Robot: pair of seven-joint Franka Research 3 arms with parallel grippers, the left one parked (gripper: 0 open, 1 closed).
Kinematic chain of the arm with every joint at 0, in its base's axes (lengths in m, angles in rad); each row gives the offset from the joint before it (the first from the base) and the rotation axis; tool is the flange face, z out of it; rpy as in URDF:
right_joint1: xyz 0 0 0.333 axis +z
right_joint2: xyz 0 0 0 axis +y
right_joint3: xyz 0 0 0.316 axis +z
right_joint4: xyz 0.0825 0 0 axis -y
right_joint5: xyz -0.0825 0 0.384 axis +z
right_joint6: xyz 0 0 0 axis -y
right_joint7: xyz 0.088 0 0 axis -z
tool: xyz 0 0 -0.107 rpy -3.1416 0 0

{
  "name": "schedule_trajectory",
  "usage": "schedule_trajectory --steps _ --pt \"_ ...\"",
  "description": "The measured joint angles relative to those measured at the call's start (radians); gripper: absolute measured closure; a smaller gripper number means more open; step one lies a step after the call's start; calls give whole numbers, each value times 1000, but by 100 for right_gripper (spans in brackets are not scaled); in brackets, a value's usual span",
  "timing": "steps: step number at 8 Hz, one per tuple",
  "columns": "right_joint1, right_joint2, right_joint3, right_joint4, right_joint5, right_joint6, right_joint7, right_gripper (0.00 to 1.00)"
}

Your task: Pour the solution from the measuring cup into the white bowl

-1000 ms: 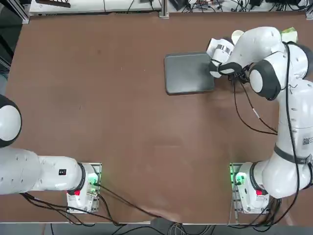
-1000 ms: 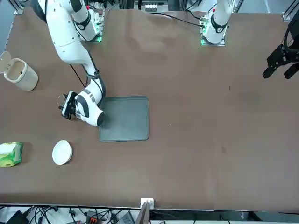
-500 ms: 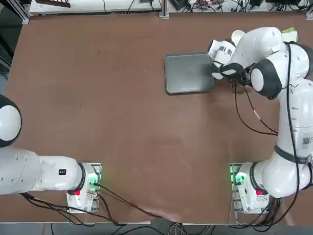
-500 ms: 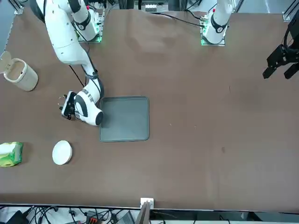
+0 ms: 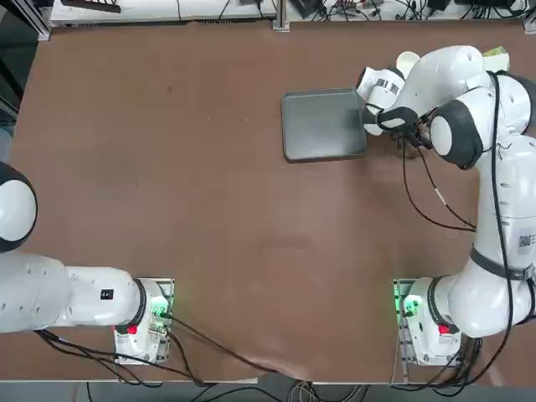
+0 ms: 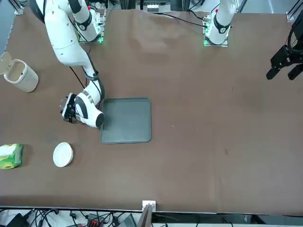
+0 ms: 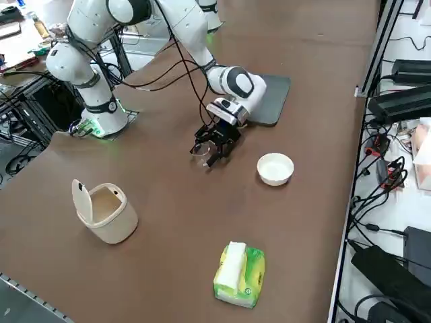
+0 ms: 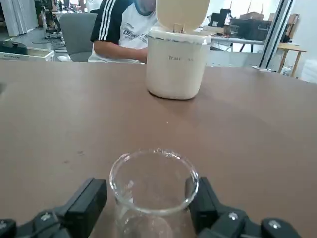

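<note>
The right claw stands wide, its fingers on either side of the clear glass measuring cup. Near them but apart, the white bowl sits on the tabletop; the grey tray lies beyond the arm's wrist. Further out are an open-lidded trash bin and a green-and-white soft pack.

Table: plain brown
White bowl: white, creamy inside
Tray: plain grey-green
Bin: off-white, small dark lettering on its side
Packet: green and yellow, with a white band
Measuring cup: nearly colourless, pale glints along its rim
Right arm: white, with dark grey patches
Right gripper: black
Person's sleeve: black, striped white
</note>
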Motion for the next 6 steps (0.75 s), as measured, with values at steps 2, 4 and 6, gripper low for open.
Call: schedule_trajectory --steps 2,4,6 --pt "1 -7 9 0 9 9 -11 1" --pt "2 -26 18 1 41 13 -40 1" --pt "2 -75 26 5 99 23 -99 1"
